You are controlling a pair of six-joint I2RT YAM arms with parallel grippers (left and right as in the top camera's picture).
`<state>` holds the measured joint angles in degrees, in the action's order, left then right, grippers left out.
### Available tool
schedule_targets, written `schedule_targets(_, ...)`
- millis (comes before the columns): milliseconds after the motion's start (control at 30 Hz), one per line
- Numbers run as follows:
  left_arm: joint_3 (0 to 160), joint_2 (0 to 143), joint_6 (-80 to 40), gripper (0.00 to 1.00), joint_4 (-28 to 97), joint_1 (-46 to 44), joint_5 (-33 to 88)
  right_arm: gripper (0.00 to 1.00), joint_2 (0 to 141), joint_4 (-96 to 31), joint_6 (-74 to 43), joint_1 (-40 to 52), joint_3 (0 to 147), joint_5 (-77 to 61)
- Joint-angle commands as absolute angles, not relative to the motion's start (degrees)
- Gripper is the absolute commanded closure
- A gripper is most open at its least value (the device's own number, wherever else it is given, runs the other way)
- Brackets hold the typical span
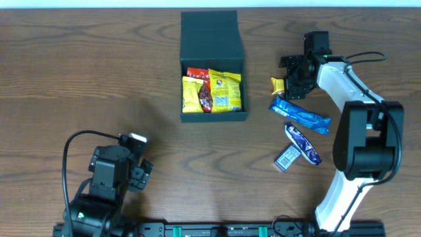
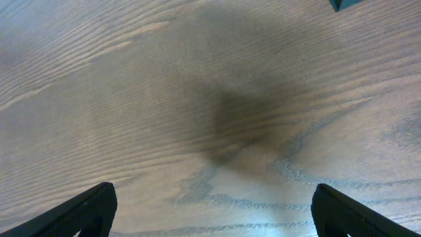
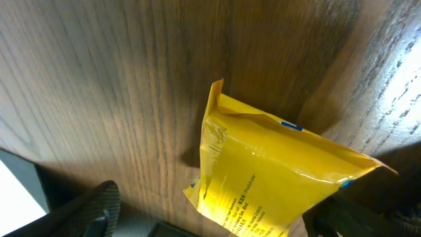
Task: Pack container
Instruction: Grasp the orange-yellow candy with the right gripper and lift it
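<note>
Container point(image 1: 210, 36), open w/ packets point(image 1: 212, 92) inside, lies mid-counter point(image 1: 66, 79) to the left of our right tool point(image 1: 293, 82), the nearer arm, jaws spread astride a yellow packet point(image 3: 276, 178), not pinching we reckon; left tool point(image 2: 214, 220), also spread, hovers well away

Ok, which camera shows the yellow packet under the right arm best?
The right wrist view: the yellow packet fills much of the frame, print and sealed edges clear. Overhead shows only its small end; the right arm covers the rest. The left wrist view misses it.
</note>
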<state>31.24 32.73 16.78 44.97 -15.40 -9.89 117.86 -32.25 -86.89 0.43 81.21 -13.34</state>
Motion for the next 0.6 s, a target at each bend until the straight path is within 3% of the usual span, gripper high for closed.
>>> schedule_targets(0, 31.3, 32.6, 17.4, 0.05, 45.0, -15.0, -10.7, 0.2, 118.5, -32.6, -86.7, 0.0, 81.9, -13.3)
schedule_targets(67, 31.3, 32.6, 17.4, 0.05, 45.0, -15.0, -10.7, 0.32, 119.0, -32.6, -86.7, 0.1, 81.9, -13.4)
schedule_targets(233, 31.3, 32.6, 17.4, 0.05, 45.0, -15.0, -10.7, 0.37, 120.2, -32.6, -86.1, 0.1, 81.9, -13.5)
schedule_targets(367, 31.3, 32.6, 17.4, 0.05, 45.0, -15.0, -10.7, 0.62, 120.6, -33.0, -85.6, 0.4, 81.9, -13.5)
schedule_targets(567, 31.3, 32.6, 17.4, 0.05, 45.0, -15.0, -10.7, 0.75, 120.6, -33.0, -82.9, 0.8, 81.9, -13.5)
